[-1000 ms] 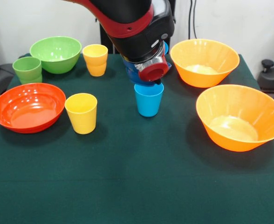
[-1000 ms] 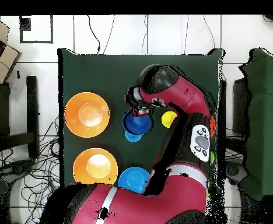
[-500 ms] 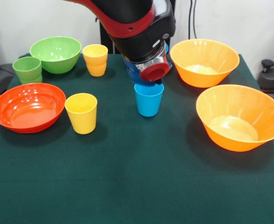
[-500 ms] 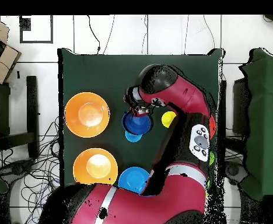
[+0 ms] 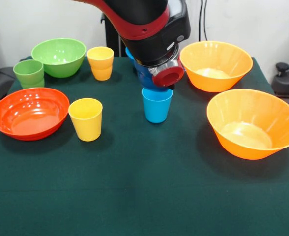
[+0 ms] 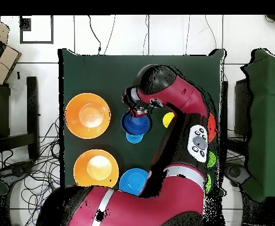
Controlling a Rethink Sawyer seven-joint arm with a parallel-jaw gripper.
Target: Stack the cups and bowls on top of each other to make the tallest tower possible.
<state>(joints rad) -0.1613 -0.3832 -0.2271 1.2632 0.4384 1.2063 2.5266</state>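
My gripper (image 6: 137,110) is shut on the rim of the small dark blue bowl (image 5: 143,77) and holds it in the air just above the light blue cup (image 5: 157,104). In the overhead view the bowl (image 6: 134,123) covers most of that cup (image 6: 134,139). In the front view the arm's wrist hides the fingers. One yellow cup (image 5: 85,119) stands beside the red-orange bowl (image 5: 30,112). The other yellow cup (image 5: 100,63), the green cup (image 5: 29,73) and the green bowl (image 5: 59,56) stand at the far left. No tower shows.
Two large orange bowls (image 5: 215,65) (image 5: 253,123) stand at the right. The medium light blue bowl (image 6: 134,179) stands near the robot's base and is hidden by the arm in the front view. The arm (image 6: 181,112) hangs over the table's middle.
The arm has hardly moved, with the dark blue bowl in its grip. The cups and the other bowls have not moved.
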